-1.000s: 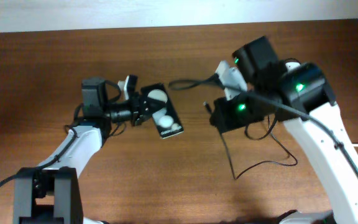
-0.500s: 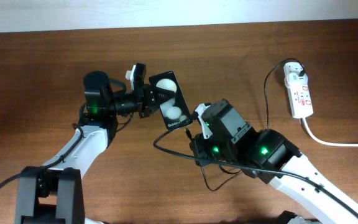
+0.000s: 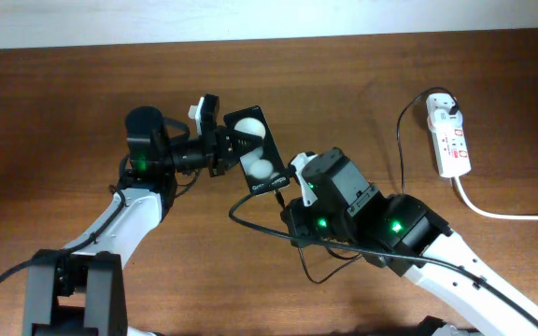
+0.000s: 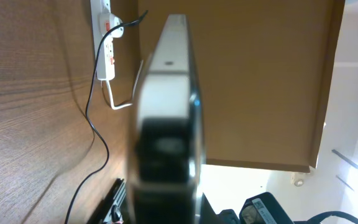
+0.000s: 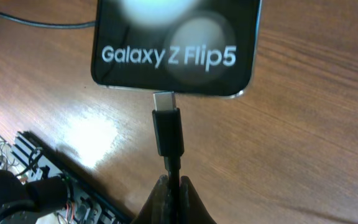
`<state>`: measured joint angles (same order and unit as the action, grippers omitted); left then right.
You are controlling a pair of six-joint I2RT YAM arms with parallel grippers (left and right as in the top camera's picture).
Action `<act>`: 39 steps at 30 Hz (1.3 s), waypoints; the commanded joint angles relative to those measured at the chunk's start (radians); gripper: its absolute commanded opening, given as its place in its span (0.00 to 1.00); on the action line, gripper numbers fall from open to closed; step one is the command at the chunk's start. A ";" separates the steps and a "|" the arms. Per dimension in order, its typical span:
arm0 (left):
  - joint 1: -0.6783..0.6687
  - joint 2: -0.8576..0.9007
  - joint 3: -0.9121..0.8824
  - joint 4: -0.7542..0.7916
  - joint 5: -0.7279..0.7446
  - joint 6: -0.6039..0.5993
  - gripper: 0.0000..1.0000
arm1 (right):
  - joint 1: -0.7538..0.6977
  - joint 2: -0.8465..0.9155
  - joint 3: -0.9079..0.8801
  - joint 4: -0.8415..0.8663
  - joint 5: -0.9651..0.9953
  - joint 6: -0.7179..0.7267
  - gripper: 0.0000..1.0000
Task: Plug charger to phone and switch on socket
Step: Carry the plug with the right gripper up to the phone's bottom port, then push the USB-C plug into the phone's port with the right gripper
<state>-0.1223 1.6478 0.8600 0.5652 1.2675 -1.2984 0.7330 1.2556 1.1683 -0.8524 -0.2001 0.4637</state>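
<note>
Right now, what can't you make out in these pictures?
- Right wrist: whether the charger connector tip has entered the Galaxy Z Flip5 phone; the port is out of sight on the phone's edge.
- Overhead: the power strip switch positions; too small.
- Left wrist: how the left gripper grips; the blurred phone edge fills the close view.

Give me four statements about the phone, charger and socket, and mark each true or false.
1. The left fingers hold the phone. True.
2. The charger runs to the socket. True.
3. The right fingers grip the socket. False: they pinch the charger just behind its connector.
4. The connector is fully inside the phone. False: its metal tip shows at the phone's bottom edge.
</note>
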 commanded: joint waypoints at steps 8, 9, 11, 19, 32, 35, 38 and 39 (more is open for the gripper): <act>0.001 0.000 0.010 0.010 -0.006 0.072 0.00 | 0.007 0.054 -0.003 -0.014 -0.031 -0.014 0.04; 0.000 0.000 0.010 0.008 -0.006 0.121 0.00 | 0.007 0.054 -0.003 -0.014 -0.031 -0.014 0.04; 0.000 0.001 0.010 -0.006 -0.007 0.149 0.00 | 0.007 0.054 -0.003 -0.015 -0.031 -0.014 0.04; -0.001 0.002 0.010 -0.006 -0.024 0.148 0.00 | 0.072 0.055 -0.003 -0.007 0.069 -0.037 0.04; -0.002 0.002 0.010 -0.005 -0.004 0.149 0.00 | 0.072 0.055 -0.003 0.005 0.154 0.006 0.04; -0.002 0.002 0.010 -0.005 0.013 0.149 0.00 | 0.072 0.055 -0.003 0.010 0.160 0.006 0.04; -0.002 0.002 0.010 -0.005 0.013 0.148 0.00 | 0.072 0.055 -0.003 0.013 0.160 0.006 0.04; -0.002 0.002 0.010 -0.005 0.013 0.148 0.00 | 0.072 0.055 -0.003 0.012 0.159 0.006 0.04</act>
<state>-0.1223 1.6478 0.8600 0.5537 1.2465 -1.1698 0.7994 1.3087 1.1683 -0.8444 -0.0635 0.4675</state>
